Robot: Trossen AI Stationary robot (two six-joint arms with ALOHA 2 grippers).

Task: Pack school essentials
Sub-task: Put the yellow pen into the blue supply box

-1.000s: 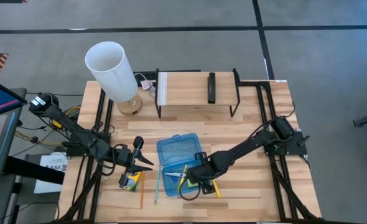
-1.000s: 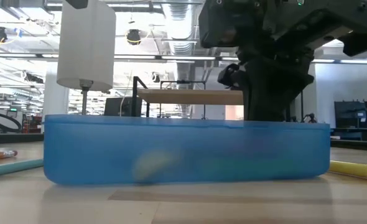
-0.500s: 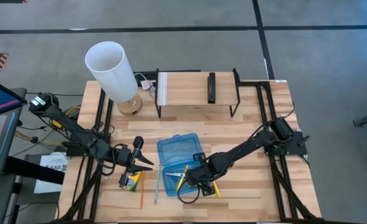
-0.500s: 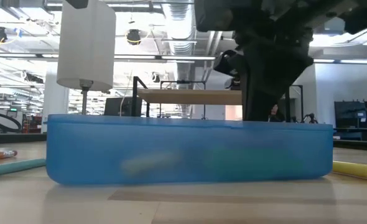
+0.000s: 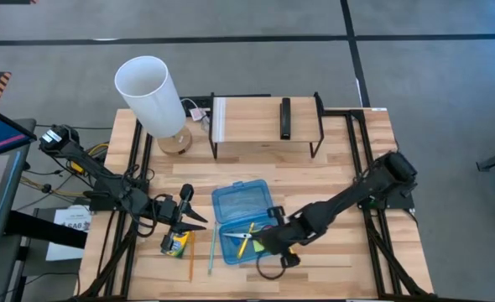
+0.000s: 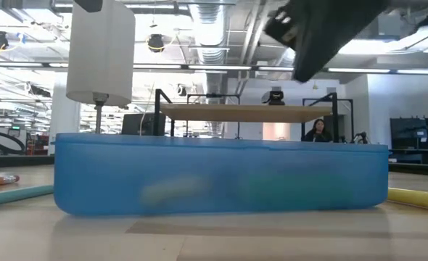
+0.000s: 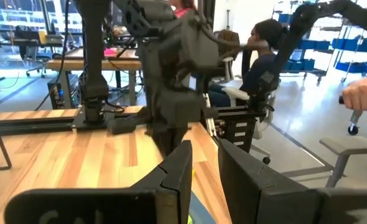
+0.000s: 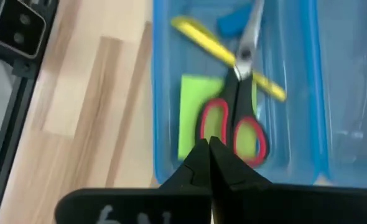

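From above, the blue case (image 5: 241, 221) holds the scissors and a yellow pencil (image 5: 246, 236); the right gripper (image 5: 268, 245), pressed together and empty, sits at the case's right edge. The crayon box (image 5: 175, 244) lies left of the case beneath the left gripper (image 5: 189, 220), the nearer arm, its fingers slightly apart. From the right wrist, the red-handled scissors (image 8: 234, 123) rest on the sticky-note pad (image 8: 191, 112), blades pointing away, with the blue eraser (image 8: 232, 22) just left of them.

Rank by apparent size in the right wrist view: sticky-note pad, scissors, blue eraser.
1. Red-handled scissors, longest overall.
2. Lime-green sticky-note pad, partly covered by the scissors, so its rank is unsure.
3. Blue eraser, clearly smallest.
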